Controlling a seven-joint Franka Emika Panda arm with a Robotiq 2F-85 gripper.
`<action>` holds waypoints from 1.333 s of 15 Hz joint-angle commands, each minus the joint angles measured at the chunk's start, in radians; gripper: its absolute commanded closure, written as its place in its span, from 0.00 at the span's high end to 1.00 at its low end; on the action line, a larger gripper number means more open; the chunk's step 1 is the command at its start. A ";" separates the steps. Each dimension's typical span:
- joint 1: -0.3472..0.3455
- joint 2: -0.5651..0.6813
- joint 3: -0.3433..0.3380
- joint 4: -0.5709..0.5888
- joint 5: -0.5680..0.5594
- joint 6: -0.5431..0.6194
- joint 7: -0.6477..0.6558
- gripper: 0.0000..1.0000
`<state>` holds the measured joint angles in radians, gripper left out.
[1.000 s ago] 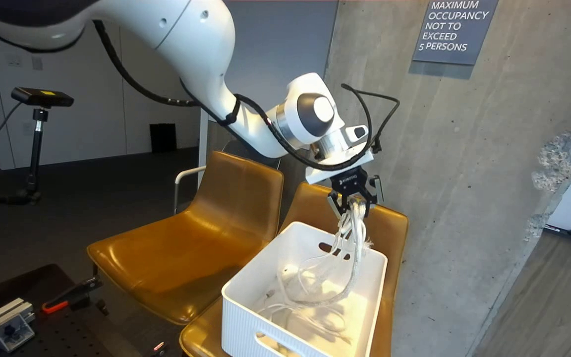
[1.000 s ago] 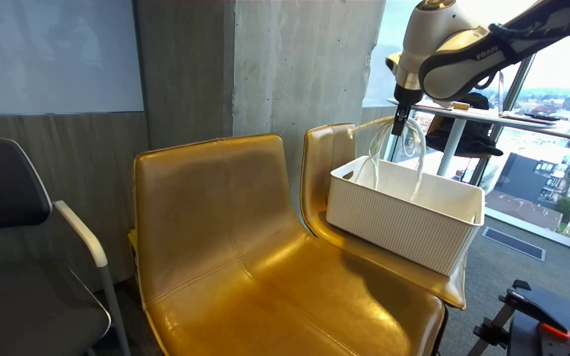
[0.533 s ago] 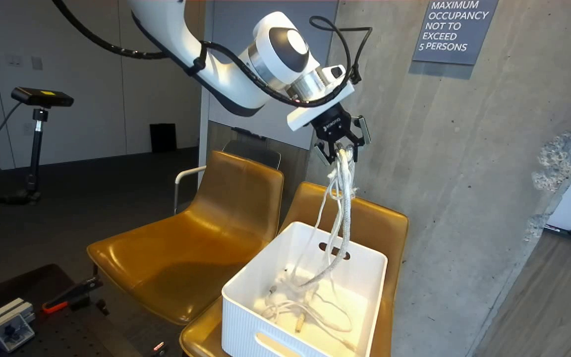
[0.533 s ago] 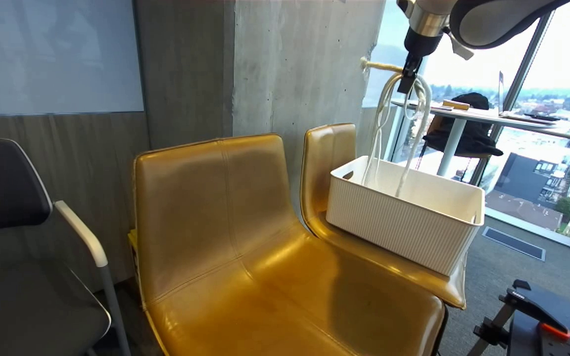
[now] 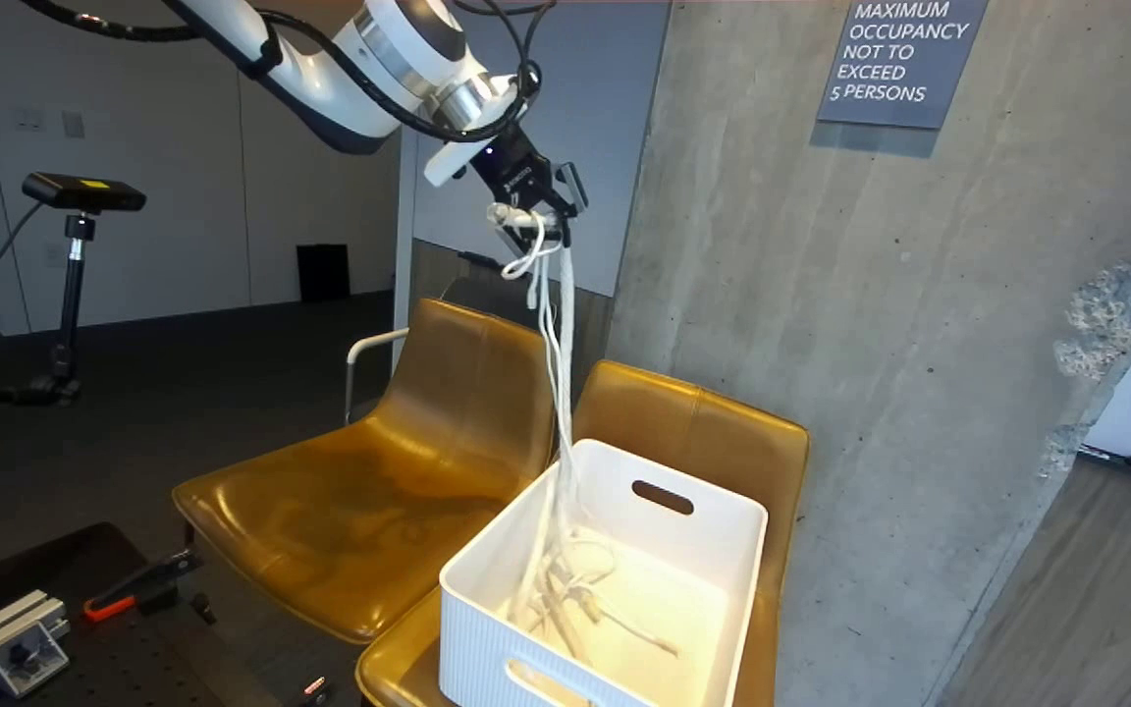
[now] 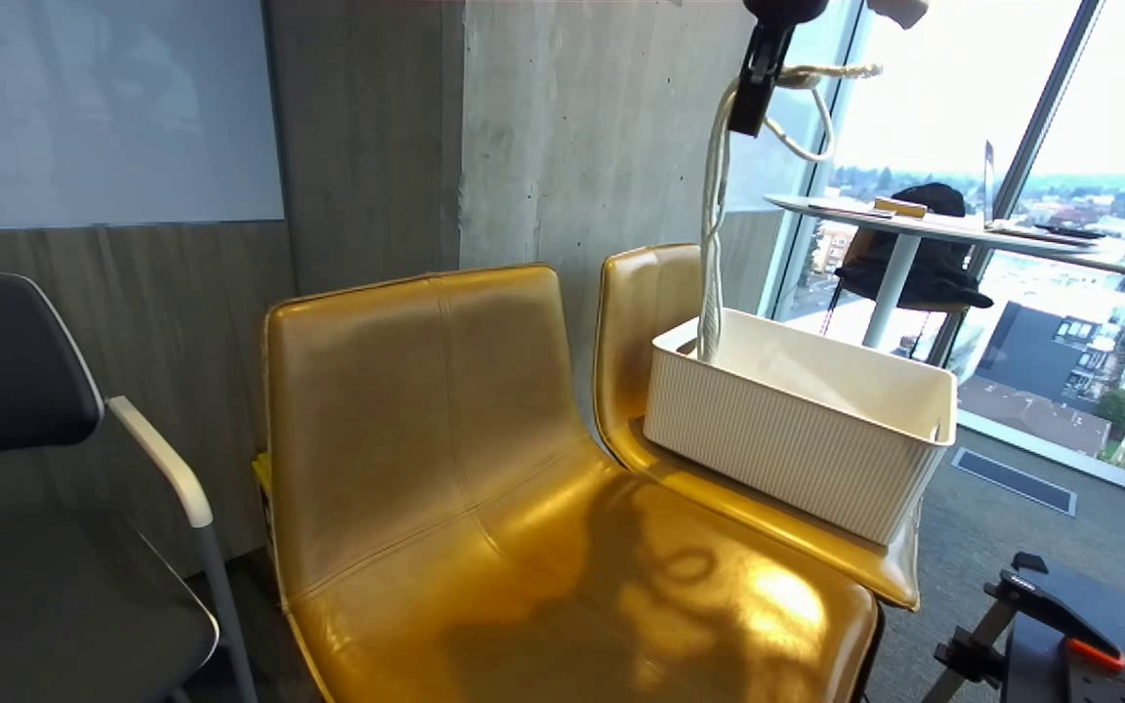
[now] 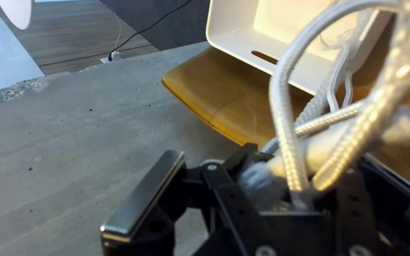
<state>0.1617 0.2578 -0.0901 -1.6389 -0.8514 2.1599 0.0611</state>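
Observation:
My gripper [image 5: 538, 234] is shut on a bundle of white rope [image 5: 565, 344], high above the chairs. In an exterior view the gripper [image 6: 750, 112] is partly cut off at the top edge, and a stiff rope end and a small loop stick out beside it. The rope [image 6: 713, 215] hangs down into a white ribbed basket [image 6: 777, 449]; its lower part lies loosely coiled on the basket floor. In the wrist view blurred rope loops [image 7: 279, 103] rise from between the fingers, and rope covers part of the gripper. The basket's slotted wall [image 7: 238, 58] shows there beyond the chair back.
The basket stands on a tan leather chair [image 5: 698, 407] against a concrete pillar [image 5: 880, 393]. A second tan chair [image 5: 330, 511] stands beside it. A grey chair [image 6: 25, 391] is at an exterior view's edge. A dark table with a clamp [image 6: 1061, 615] stands near. A camera stand [image 5: 75, 265] is behind.
My gripper has risen, then swung sideways toward the second chair and turned, still holding the rope. The rope has been drawn further up and gathers at the basket's side. The basket stays put.

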 commanded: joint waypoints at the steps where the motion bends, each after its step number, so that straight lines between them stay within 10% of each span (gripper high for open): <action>1: 0.086 0.028 0.103 0.054 -0.044 -0.166 0.119 0.00; 11: 0.302 0.233 0.250 0.275 -0.045 -0.424 0.251 0.00; 20: 0.296 0.275 0.233 0.202 0.013 -0.351 0.302 0.00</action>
<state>0.4901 0.5540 0.1452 -1.3640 -0.8711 1.7790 0.3238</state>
